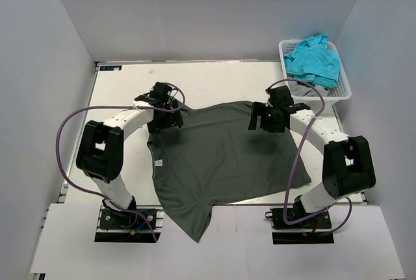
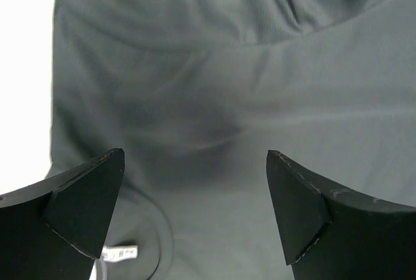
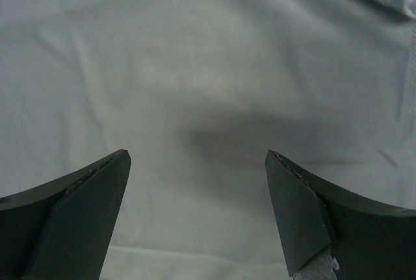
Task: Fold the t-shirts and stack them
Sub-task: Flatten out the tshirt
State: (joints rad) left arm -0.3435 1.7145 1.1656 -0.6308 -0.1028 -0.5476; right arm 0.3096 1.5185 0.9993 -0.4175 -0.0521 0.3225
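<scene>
**Hanging over the grey t-shirt with both pairs of fingers spread**

Top view: the dark grey t-shirt (image 1: 221, 156) lies spread out on the white surface (image 1: 123, 88) between my 2 arms, with 1 sleeve reaching past the near edge. My left gripper (image 1: 168, 111) sits over its far left corner and my right gripper (image 1: 263, 119) over its far right corner. The turquoise t-shirt (image 1: 315, 60) is bunched inside the white basket (image 1: 345, 91) at the far right, apart from the grey one.

Left wrist view: my left gripper (image 2: 195, 163) has its fingers wide apart with nothing between them. Wrinkled grey t-shirt (image 2: 227, 65) fills the view below, and a small white label (image 2: 121, 252) shows by the left finger.

Right wrist view: my right gripper (image 3: 195, 163) is parted just as wide and holds nothing. The cloth (image 3: 195, 52) beneath looks pale here, with a stitched seam at the upper right. My fingertips do not touch it.
</scene>
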